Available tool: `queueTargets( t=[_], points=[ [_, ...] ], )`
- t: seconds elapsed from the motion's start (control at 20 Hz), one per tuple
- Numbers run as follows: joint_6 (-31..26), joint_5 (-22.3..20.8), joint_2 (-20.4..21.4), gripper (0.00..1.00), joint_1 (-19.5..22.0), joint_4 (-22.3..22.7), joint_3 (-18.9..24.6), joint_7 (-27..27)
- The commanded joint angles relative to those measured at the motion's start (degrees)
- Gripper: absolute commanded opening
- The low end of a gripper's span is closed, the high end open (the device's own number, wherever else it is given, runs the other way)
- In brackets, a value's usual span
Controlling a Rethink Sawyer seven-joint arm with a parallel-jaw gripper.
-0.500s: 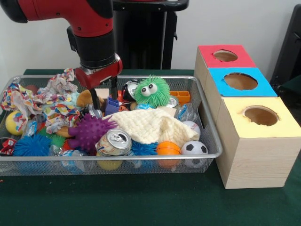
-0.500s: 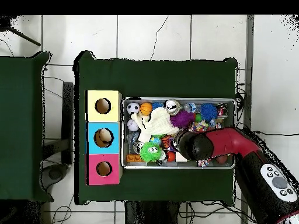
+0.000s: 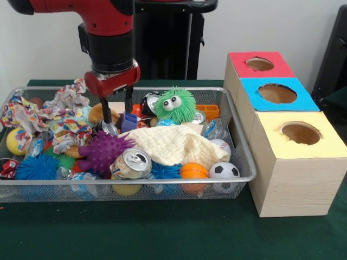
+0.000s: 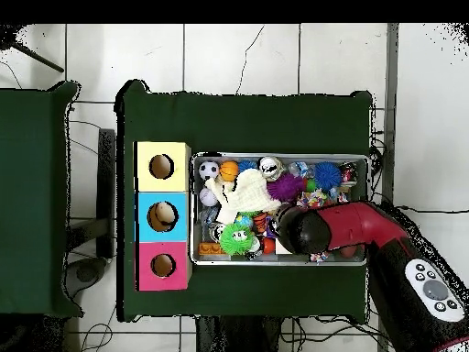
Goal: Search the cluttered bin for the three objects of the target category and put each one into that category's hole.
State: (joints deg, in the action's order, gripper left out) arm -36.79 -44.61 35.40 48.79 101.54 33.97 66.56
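Hovering over the wire bin [image 3: 238,179], your gripper [image 3: 117,116] has its fingers spread, holding nothing, one over a silver can and the other over a purple block [image 3: 129,121] at the green fuzzy toy's [image 3: 175,105] nine o'clock, likely lined up to grasp; the target category isn't evident, so you can't place the targets.

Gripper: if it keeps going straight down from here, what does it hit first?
Probably the small purple plastic block and the clutter beside it. The open gripper points straight down into the wire bin, one finger over that spot. Depth is unclear, so the silver can by its other finger might touch first.
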Motion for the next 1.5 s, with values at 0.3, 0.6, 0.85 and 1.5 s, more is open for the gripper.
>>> queueTargets(
  t=[0.3, 0.6, 0.85, 1.5],
  points=[
    [-5.21, 4.48, -2.7, 1.0, 4.18, -8.18, -1.3, -2.85],
    [-8.67, 4.58, -4.41, 1.0, 5.87, -11.93, -0.33, -8.25],
    [-11.54, 4.25, -4.22, 1.0, 5.48, -13.39, -0.33, -9.68],
    [-9.31, 4.2, -1.56, 1.0, 3.97, -8.47, -2.01, -2.24]
  ],
)
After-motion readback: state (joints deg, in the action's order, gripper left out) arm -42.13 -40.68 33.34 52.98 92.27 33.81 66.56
